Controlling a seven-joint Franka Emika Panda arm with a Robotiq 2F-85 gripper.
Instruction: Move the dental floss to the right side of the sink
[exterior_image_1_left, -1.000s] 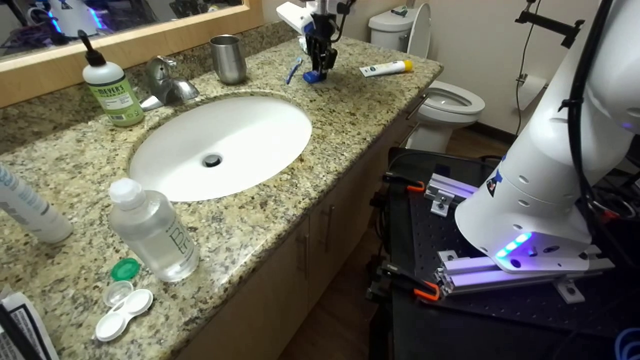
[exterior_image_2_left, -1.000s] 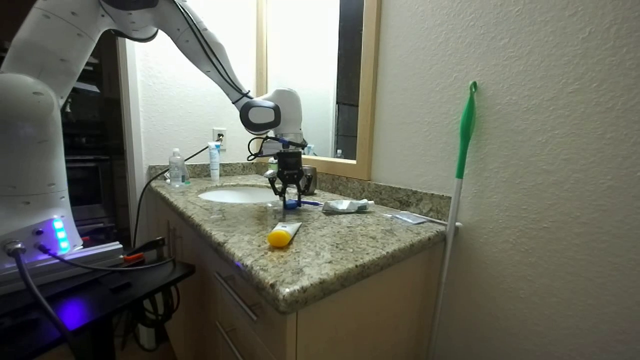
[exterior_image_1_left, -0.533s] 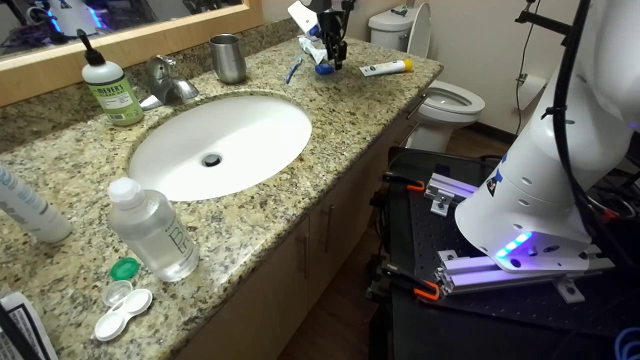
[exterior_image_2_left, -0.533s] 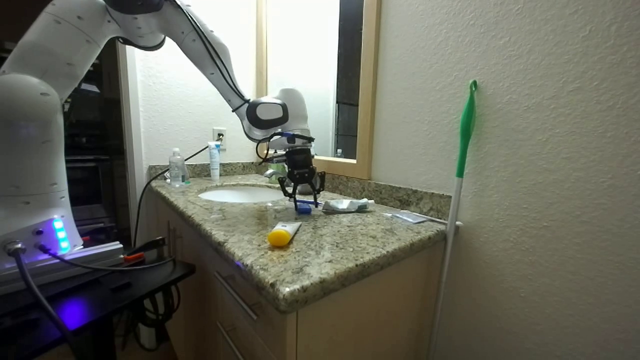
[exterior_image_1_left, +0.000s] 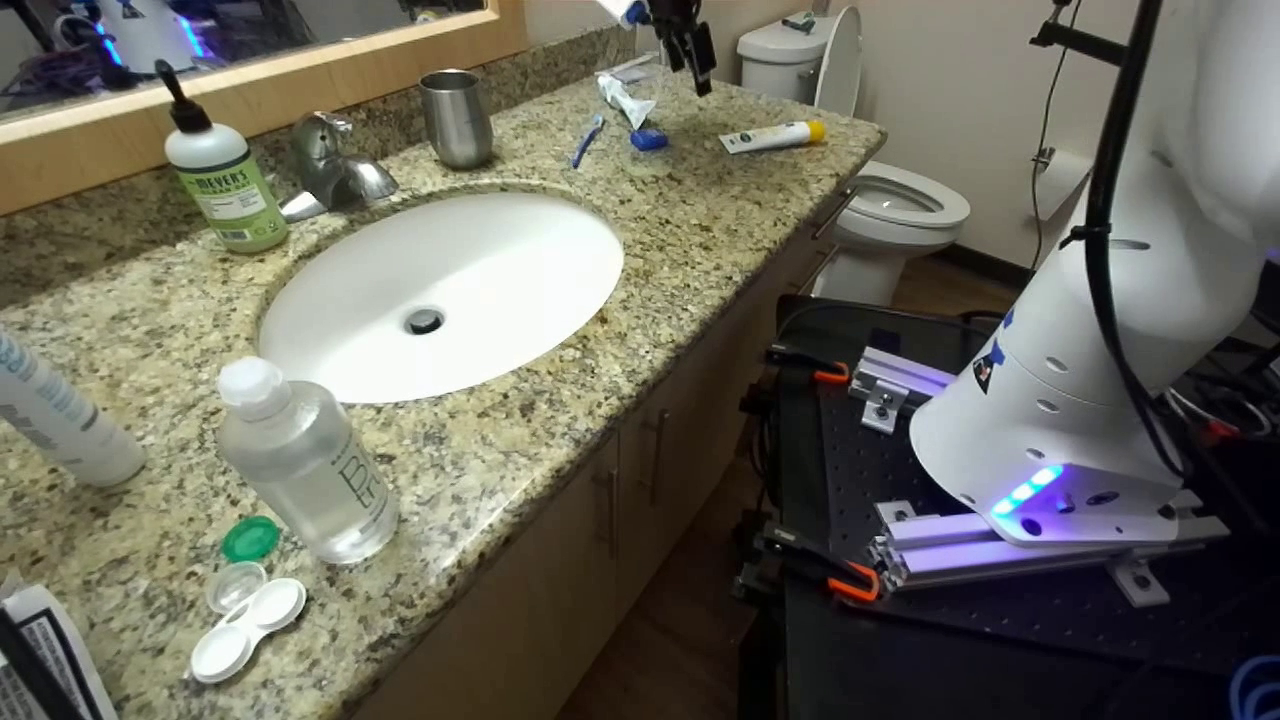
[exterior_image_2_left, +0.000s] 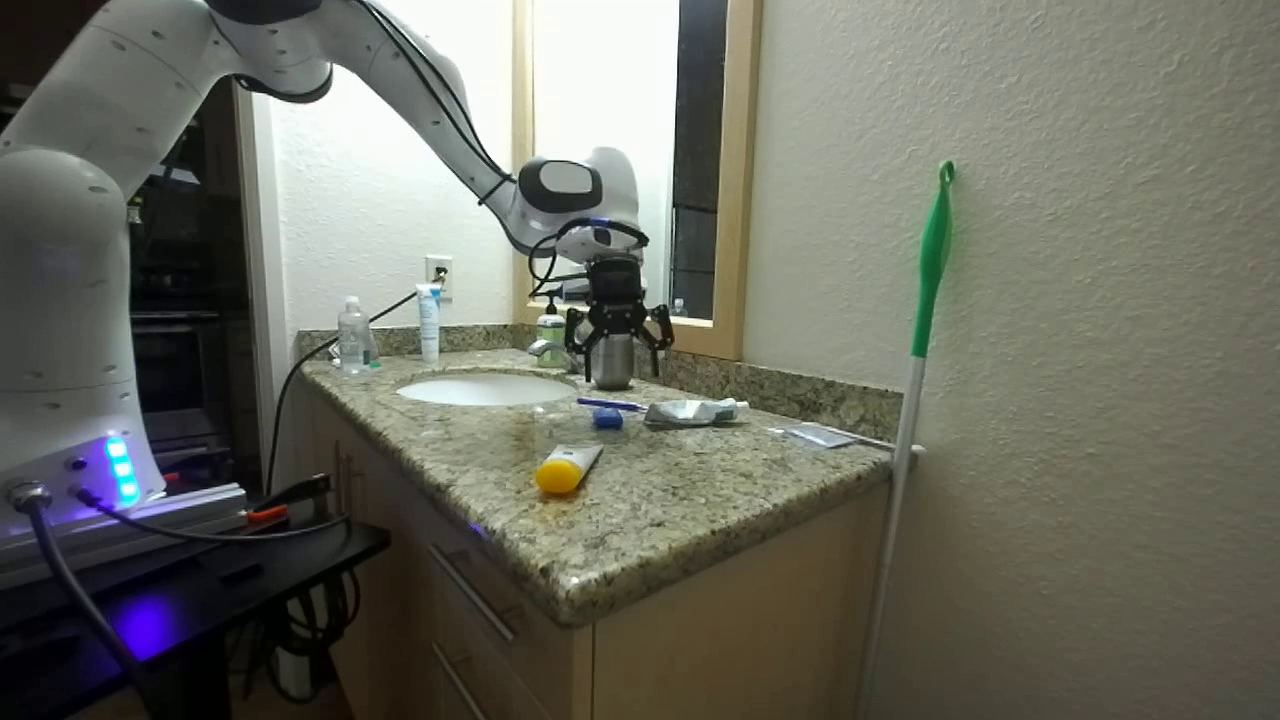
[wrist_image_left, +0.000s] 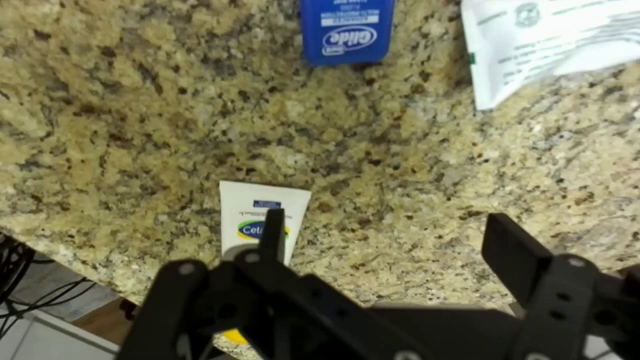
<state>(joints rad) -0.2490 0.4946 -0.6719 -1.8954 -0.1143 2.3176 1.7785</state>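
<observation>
Below the pincer (exterior_image_2_left: 621, 371), apart, lies dental floss (exterior_image_2_left: 607, 418).

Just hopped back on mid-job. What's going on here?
The white robot arm isn't holding anything: its black two-finger gripper is open, above the speckled granite counter. The blue plastic dental floss box lies on the counter, near but not touching a crumpled white tube. In an exterior view the box sits to the right of the white oval sink, so the move looks done.
</observation>
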